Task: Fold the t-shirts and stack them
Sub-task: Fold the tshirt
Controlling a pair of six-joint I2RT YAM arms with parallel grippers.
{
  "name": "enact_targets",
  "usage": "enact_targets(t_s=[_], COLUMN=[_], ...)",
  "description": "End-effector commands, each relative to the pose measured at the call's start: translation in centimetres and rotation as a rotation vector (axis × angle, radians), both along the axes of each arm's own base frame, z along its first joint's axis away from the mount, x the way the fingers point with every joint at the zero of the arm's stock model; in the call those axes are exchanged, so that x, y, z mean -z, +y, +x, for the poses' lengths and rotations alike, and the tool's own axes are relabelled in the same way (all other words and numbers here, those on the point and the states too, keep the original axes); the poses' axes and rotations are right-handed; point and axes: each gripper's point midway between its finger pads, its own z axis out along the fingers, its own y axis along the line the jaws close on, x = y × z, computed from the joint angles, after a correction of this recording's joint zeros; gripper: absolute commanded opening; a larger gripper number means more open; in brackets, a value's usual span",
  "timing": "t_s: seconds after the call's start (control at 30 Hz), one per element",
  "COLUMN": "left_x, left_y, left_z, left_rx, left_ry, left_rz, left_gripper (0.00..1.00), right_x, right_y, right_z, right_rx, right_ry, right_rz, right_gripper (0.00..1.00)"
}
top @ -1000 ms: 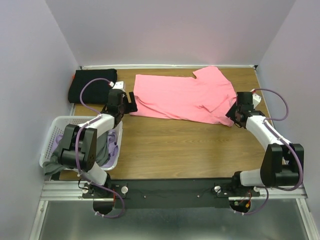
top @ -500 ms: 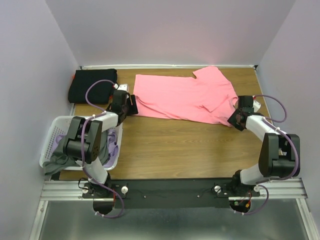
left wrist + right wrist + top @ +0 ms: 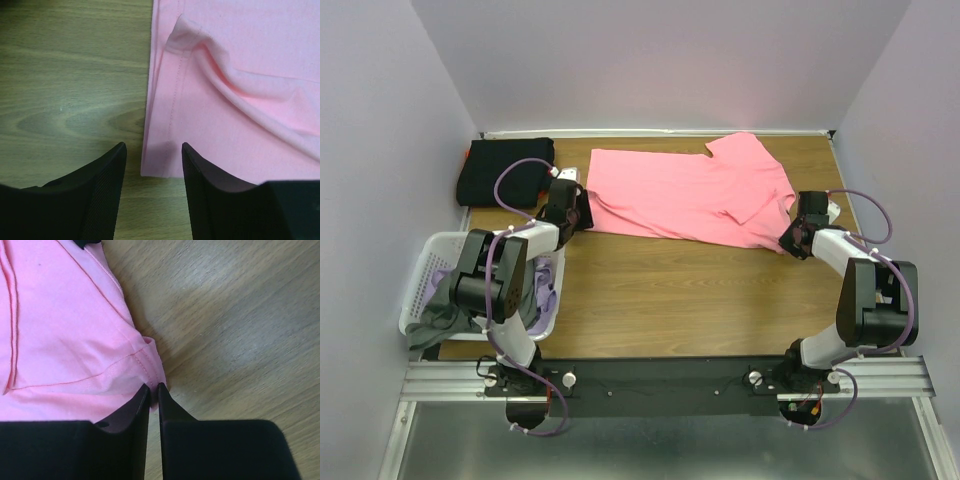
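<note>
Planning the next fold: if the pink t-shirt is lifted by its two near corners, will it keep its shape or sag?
Probably sags: the pink t-shirt wrinkles by the left claw. Likely light, being thin cloth flat on the table. It might slip, since the right claw pinches only a corner tip.

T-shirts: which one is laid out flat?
The pink t-shirt, spread mid-table; the black t-shirt sits folded far left, the grey t-shirt bunched in the basket.
</note>
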Motion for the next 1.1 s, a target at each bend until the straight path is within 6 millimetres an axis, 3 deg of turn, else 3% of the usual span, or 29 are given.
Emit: enact_targets(t_s=[0.0,0.5,0.7,0.83,1.07], left_x=[-0.2,1.0,1.2,1.1,1.1], left_y=[0.0,0.4,0.4,0.2,-0.1], left_z=[0.8,-0.1,-0.5,-0.7,-0.7], left_rx=[-0.015,-0.026,-0.018,-0.006,0.016], left_ry=[-0.004,0.07,0.079,0.08,0.078], left_rz=[0.032,0.093,0.098,0.095,0.089], left_gripper=[0.56,0.51,0.14,0.02,0.0], right_x=[-0.3,-1.4,-1.5,-1.9,-3.1], right_y=[-0.2,0.1,0.0,-0.1,-1.2], right_z=[0.6,1.5,1.6,1.8,1.9], right_rx=[-0.014,-0.048,-0.053,-0.063,-0.083], right_ry=[-0.02,-0.052,-0.053,-0.061,-0.074], right_rz=[0.001,0.023,0.018,0.012,-0.067], right_gripper=[0.17,0.15,0.1,0.05,0.02])
